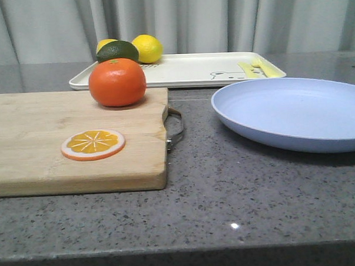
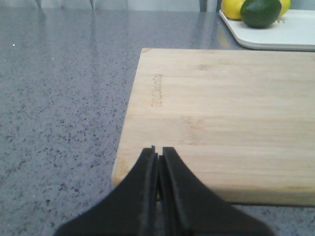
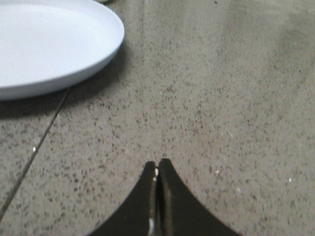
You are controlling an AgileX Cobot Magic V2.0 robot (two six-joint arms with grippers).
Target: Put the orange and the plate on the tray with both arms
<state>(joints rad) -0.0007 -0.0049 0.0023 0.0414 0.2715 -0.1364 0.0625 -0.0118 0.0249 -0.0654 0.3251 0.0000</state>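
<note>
The orange (image 1: 117, 82) is sitting near the far edge of the cutting board (image 1: 78, 143), glossy and round, so it is probably going to feel firm but slippery and apt to roll; taking it across its widest middle looks safest. The plate (image 1: 294, 113) is lying on the tabletop (image 1: 227, 195) to the right, wide, shallow and stiff, likely light, and its thin raised rim is offering the only real hold. The tray (image 1: 180, 71) is waiting behind both, already carrying two lemons (image 1: 147, 49) and a dark green fruit (image 1: 117, 51) at its left end, which is crowding that side. An orange slice (image 1: 93, 144) is resting on the board nearer the front. The left gripper (image 2: 158, 153) is hanging over the board's corner with jaws pressed together, and the right gripper (image 3: 157, 166) is doing likewise over bare tabletop beside the plate.
</note>
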